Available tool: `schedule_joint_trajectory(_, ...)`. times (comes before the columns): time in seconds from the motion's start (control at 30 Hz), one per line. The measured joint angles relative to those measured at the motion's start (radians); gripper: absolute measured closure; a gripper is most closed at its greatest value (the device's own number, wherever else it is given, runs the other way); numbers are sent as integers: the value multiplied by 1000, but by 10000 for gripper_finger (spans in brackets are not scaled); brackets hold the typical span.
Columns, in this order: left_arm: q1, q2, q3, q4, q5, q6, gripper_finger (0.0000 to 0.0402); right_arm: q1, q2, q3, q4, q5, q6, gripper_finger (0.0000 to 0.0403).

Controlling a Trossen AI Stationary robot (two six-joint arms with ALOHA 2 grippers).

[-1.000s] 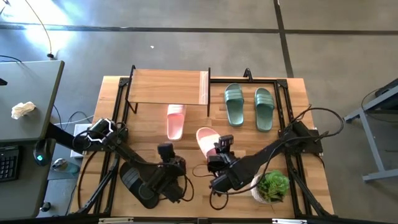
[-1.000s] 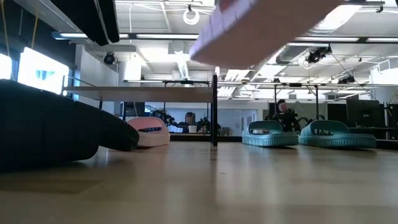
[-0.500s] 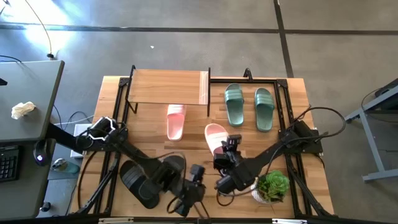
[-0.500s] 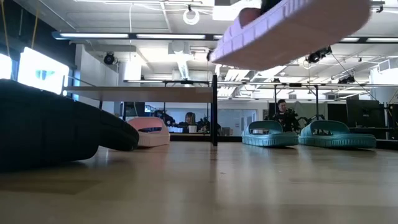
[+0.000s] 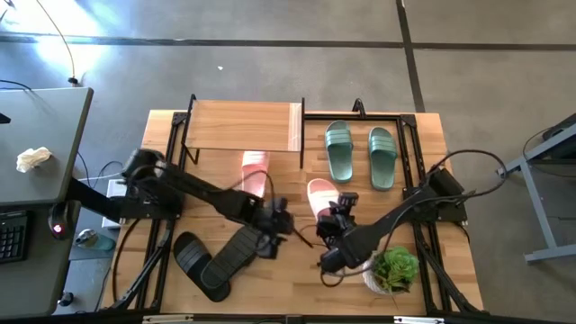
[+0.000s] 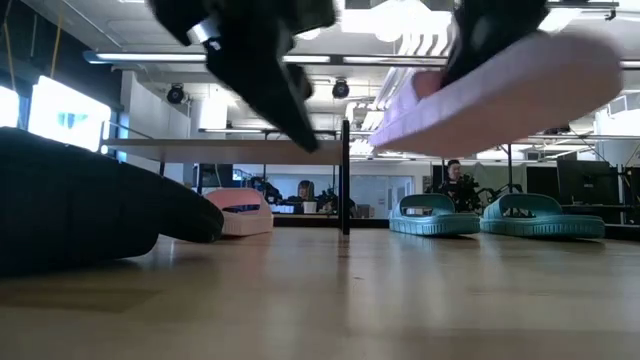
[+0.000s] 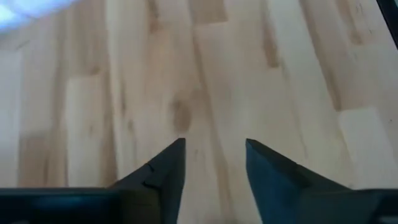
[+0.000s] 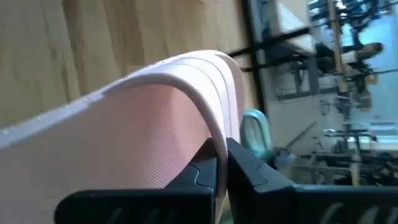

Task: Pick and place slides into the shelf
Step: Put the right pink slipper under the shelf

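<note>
The right pincer (image 5: 335, 209), clamped on the raised pink slide (image 5: 321, 195) at frame centre, stands lower right of the shelf (image 5: 243, 125); the slide's long axis runs toward the upper left.

This looks like a robotics lab or workshop. Around the light wooden worktable (image 5: 423, 153) lies bare grey concrete floor (image 5: 270, 72). Beyond the table, exposed ceiling ducts (image 6: 290, 100), strip lights (image 6: 150, 57) and metal equipment racks (image 6: 500, 165) fill an open hall, where a seated person (image 6: 456, 180) works.
</note>
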Motion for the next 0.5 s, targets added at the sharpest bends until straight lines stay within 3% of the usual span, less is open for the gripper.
schedule_joint_trajectory(0.27, -7, -368, -326, 170, -57, -102, 314, -131, 1, -25, 382, -26, -331, 403)
schedule_joint_trajectory(0.4, -12, -493, -413, 162, -101, -120, 324, -221, 10, -25, 598, -116, -498, 403)
schedule_joint_trajectory(0.5, -17, -545, -449, 136, -114, -132, 325, -282, 36, -26, 670, -96, -580, 403)
